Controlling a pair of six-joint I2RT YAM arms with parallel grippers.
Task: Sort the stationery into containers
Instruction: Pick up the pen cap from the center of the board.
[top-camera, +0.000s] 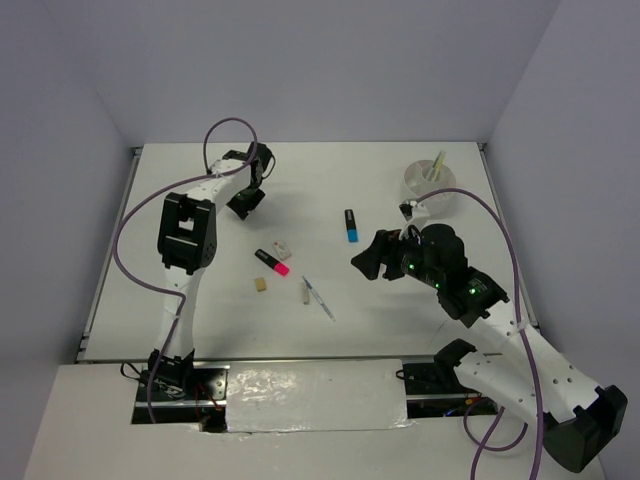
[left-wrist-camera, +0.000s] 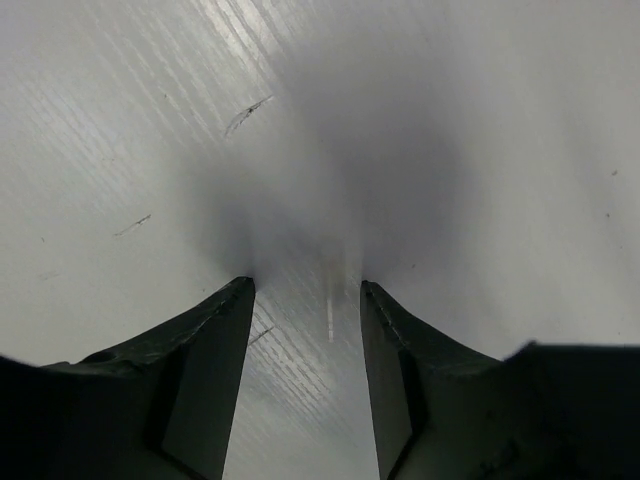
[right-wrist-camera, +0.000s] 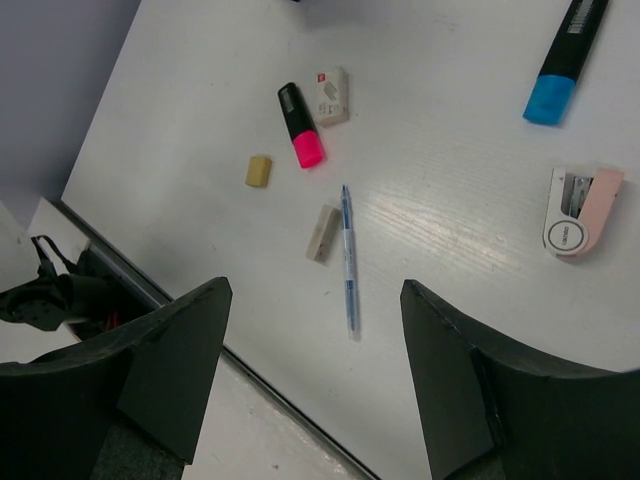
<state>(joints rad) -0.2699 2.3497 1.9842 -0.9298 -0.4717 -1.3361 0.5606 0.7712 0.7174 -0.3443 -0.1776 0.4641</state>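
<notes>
The white bowl (top-camera: 416, 184) stands at the table's back right with a thin yellow stick (top-camera: 437, 165) leaning in it. A blue-and-black highlighter (top-camera: 351, 225) (right-wrist-camera: 562, 65) lies left of the bowl. Mid-table lie a pink-and-black highlighter (top-camera: 272, 262) (right-wrist-camera: 300, 125), a white eraser (top-camera: 283, 247) (right-wrist-camera: 331, 95), a tan eraser (top-camera: 261, 285) (right-wrist-camera: 259, 170), a beige eraser (top-camera: 305, 293) (right-wrist-camera: 322, 233) and a thin blue pen (top-camera: 318, 298) (right-wrist-camera: 347, 258). My right gripper (top-camera: 362, 262) (right-wrist-camera: 315, 285) hovers open above the table, right of the pen. My left gripper (top-camera: 243, 205) (left-wrist-camera: 307, 284) is open, tips down close to bare table at the back left.
A pink-and-white stapler-like item (right-wrist-camera: 575, 210) (top-camera: 408, 208) lies just in front of the blue-and-black highlighter. The table's near edge (right-wrist-camera: 250, 370) runs across my right wrist view. Grey walls close in the table on three sides.
</notes>
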